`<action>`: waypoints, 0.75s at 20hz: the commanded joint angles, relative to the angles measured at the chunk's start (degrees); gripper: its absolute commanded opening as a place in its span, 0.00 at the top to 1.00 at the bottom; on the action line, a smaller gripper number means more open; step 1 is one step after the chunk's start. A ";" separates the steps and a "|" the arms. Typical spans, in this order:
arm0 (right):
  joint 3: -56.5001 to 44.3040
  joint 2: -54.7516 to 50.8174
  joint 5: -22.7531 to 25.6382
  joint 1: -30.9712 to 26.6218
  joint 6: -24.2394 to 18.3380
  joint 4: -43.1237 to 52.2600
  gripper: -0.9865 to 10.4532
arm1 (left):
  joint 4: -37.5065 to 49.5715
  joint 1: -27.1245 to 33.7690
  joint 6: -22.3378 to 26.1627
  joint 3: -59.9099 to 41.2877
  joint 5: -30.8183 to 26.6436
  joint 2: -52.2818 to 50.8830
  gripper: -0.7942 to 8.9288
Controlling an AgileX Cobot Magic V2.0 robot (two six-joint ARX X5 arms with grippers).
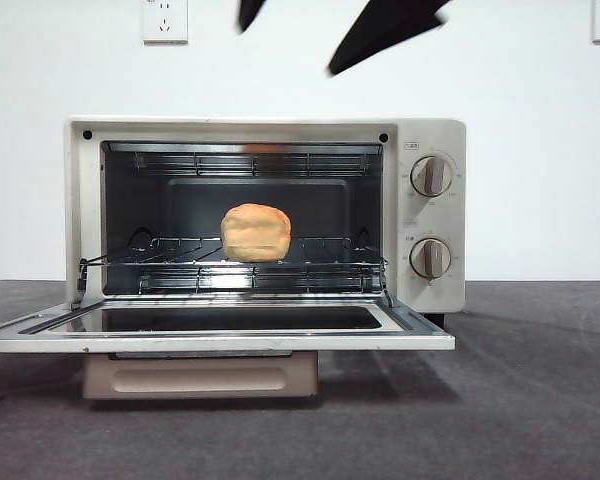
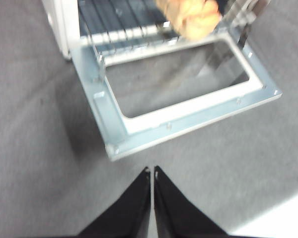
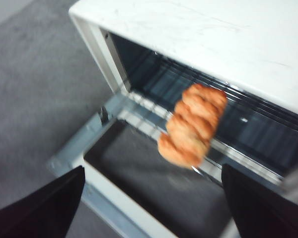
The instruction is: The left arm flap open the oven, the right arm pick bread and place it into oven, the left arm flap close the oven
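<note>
The bread (image 1: 256, 232) lies on the wire rack inside the open oven (image 1: 432, 290), long axis front to back. Left gripper (image 2: 152, 171) clenched and empty; right gripper (image 3: 151, 198) spread wide, released.

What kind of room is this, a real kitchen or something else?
Probably a lab or test bench rather than a kitchen. The oven stands alone on a grey mat before a bare white wall with sockets. Its door hangs open, the bread lies on its rack, and black robot arms hang above.
</note>
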 commanded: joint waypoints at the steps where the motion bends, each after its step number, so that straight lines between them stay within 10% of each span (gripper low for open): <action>1: 0.17 -3.45 -0.46 0.48 -4.79 -3.23 0.54 | 1.42 -0.13 0.33 0.39 0.28 0.22 0.90; 15: -22.32 -25.31 -7.54 0.48 -4.76 2.86 0.54 | 1.40 -0.13 0.07 0.39 0.28 0.28 0.90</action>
